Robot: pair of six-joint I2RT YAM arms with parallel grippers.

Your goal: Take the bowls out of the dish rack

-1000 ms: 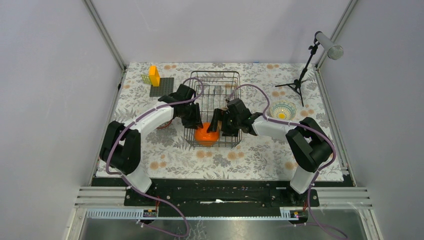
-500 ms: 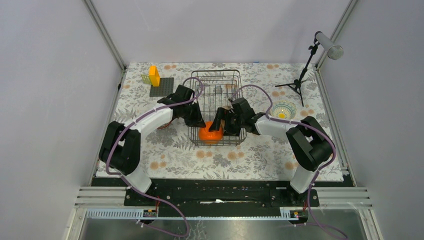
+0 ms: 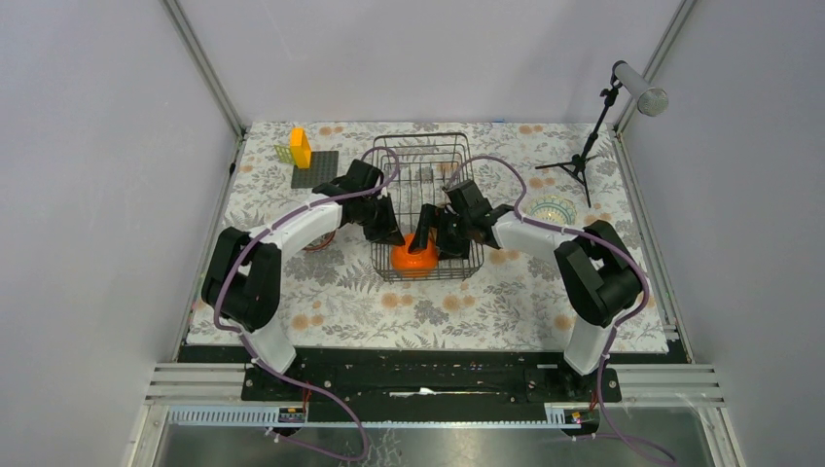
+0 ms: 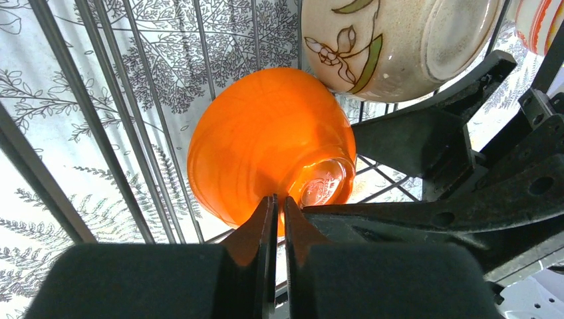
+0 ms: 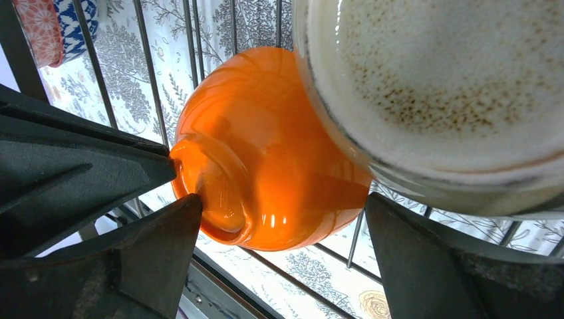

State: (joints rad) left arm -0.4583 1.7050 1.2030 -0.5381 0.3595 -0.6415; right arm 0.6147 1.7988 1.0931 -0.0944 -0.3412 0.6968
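Observation:
The black wire dish rack (image 3: pixel 420 161) stands mid-table. The orange bowl (image 3: pixel 412 259) lies on its side at the rack's near end. It also shows in the left wrist view (image 4: pixel 266 143) and in the right wrist view (image 5: pixel 266 153). My left gripper (image 3: pixel 391 233) (image 4: pixel 279 199) is shut and empty, its tips against the bowl's side near the foot. My right gripper (image 3: pixel 426 239) (image 5: pixel 282 199) is open, one finger on each side of the orange bowl. A cream bowl (image 4: pixel 392 46) (image 5: pixel 432 86) sits just above it. A red-patterned bowl (image 4: pixel 542 23) and a pink and blue one (image 5: pixel 56 26) show at the edges.
A blue-and-white bowl (image 3: pixel 552 209) stands on the floral cloth right of the rack. A dark grey plate (image 3: pixel 316 167) with an orange block (image 3: pixel 300 148) is at the back left. A microphone stand (image 3: pixel 584 156) is at the back right. Rack wires (image 4: pixel 140 133) surround both grippers.
The near end of the rack and the orange bowl have shifted a little right and away. Both grippers moved with them, staying at the bowl.

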